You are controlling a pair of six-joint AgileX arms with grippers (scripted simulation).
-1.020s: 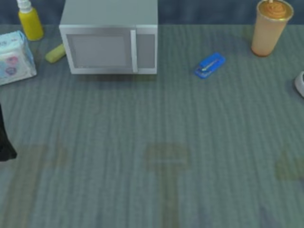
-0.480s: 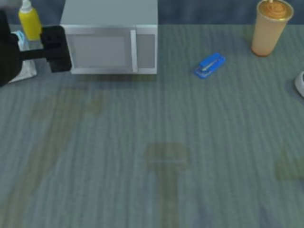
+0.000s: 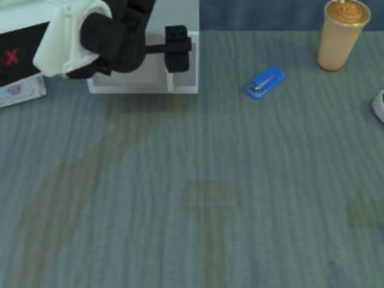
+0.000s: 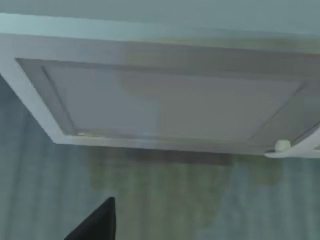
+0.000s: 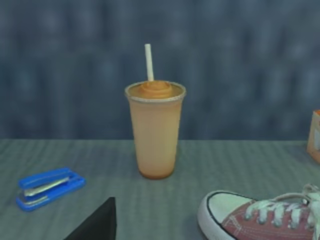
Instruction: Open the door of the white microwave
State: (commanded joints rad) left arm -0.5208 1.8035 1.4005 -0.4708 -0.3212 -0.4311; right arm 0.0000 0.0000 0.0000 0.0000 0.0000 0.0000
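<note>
My left gripper (image 3: 177, 49), matt black plastic on a glossy white shell, hangs before the white microwave (image 3: 180, 18), whose casing looks like smooth, satin painted metal. The door (image 4: 165, 107) carries a dull, greyish window. The table (image 3: 240, 198) wears a ribbed, cloth-like cover. A glossy blue plastic stapler (image 5: 47, 186), translucent plastic cup (image 5: 155, 131) and canvas sneaker (image 5: 265, 217) sit nearby.

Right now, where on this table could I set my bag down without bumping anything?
The whole near half of the table is bare. The far edge is crowded: white microwave with the left tool at its door, blue stapler, orange drink cup.
</note>
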